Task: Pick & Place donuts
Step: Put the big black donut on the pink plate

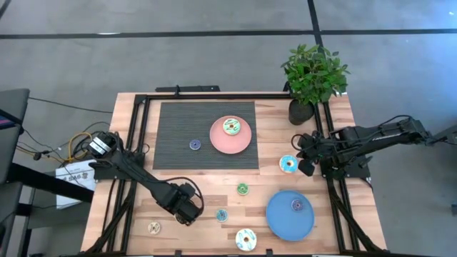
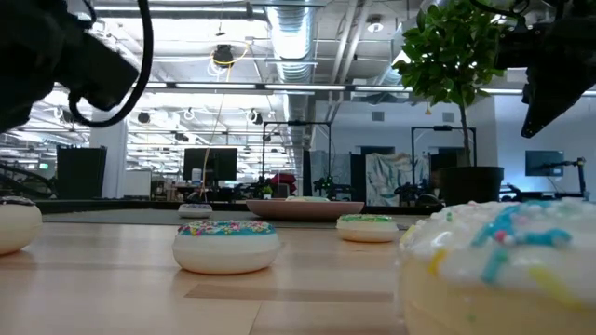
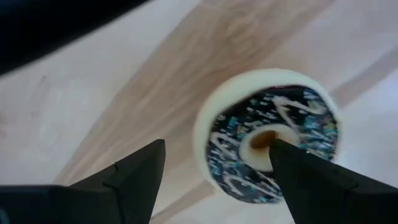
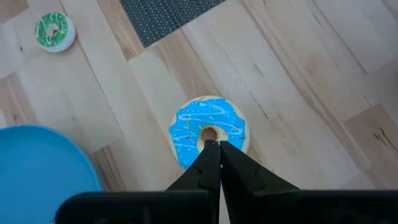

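The blue plate (image 1: 282,225) sits at lower right of the high view, the pink plate (image 1: 221,143) upper centre. The left gripper (image 1: 187,210), lower left, hangs spread over a dark-iced donut (image 3: 268,135); it should centre both fingers around the ring before closing. The right gripper (image 4: 217,163), fingers pressed together and empty, hovers over the blue donut (image 4: 209,130) at centre right.
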Controlling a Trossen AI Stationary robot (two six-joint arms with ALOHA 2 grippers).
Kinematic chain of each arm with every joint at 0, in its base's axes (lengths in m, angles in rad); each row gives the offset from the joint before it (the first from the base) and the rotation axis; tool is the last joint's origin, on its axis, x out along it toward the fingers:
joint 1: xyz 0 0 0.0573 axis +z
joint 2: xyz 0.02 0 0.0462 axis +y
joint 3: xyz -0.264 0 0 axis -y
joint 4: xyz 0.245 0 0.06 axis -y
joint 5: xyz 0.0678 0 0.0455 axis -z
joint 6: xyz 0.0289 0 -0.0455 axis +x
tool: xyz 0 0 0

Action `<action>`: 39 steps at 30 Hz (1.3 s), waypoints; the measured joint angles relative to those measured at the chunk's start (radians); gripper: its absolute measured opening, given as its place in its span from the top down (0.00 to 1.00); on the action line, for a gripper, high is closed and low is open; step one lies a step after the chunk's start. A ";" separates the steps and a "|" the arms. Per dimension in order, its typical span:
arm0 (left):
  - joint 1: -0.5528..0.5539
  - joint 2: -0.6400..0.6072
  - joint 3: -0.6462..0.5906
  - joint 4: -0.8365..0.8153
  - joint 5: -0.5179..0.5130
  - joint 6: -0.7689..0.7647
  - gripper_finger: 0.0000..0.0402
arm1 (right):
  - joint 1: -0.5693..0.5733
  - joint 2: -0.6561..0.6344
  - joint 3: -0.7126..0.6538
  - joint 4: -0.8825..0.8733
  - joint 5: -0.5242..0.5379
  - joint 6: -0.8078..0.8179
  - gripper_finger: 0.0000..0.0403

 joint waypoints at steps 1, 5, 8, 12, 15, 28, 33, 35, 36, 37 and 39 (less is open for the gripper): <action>0.000 0.000 -0.006 0.002 0.000 -0.001 0.30 | 0.000 0.000 0.000 0.000 0.000 0.000 1.00; 0.000 0.000 -0.013 0.010 -0.005 0.008 0.30 | 0.000 0.000 0.000 0.001 0.000 0.009 1.00; 0.002 0.000 -0.013 0.009 -0.016 0.016 0.30 | 0.000 0.000 0.000 0.001 0.000 0.015 1.00; 0.002 0.000 -0.013 0.018 -0.022 0.024 0.30 | 0.000 0.000 0.000 0.002 0.001 0.018 1.00; 0.002 0.000 -0.013 0.029 -0.036 0.013 0.30 | 0.000 0.000 0.000 0.002 0.001 0.034 1.00; 0.002 0.000 -0.013 0.084 -0.058 -0.034 0.30 | 0.000 0.000 0.000 0.003 0.001 0.034 1.00; 0.002 0.000 -0.013 0.091 -0.064 -0.038 0.30 | 0.000 0.000 0.000 0.003 0.001 0.033 1.00; 0.002 0.000 -0.013 0.088 -0.065 -0.038 0.30 | 0.000 0.000 0.000 0.003 0.001 0.032 1.00; 0.002 0.000 -0.013 0.088 -0.065 -0.032 0.30 | 0.000 0.000 0.000 0.003 0.001 0.032 1.00; 0.002 0.000 -0.013 0.088 -0.065 -0.027 0.30 | 0.000 0.000 0.000 0.003 0.001 0.028 1.00; 0.002 0.000 -0.013 0.088 -0.065 -0.022 0.30 | 0.000 0.000 0.000 0.003 0.001 0.026 1.00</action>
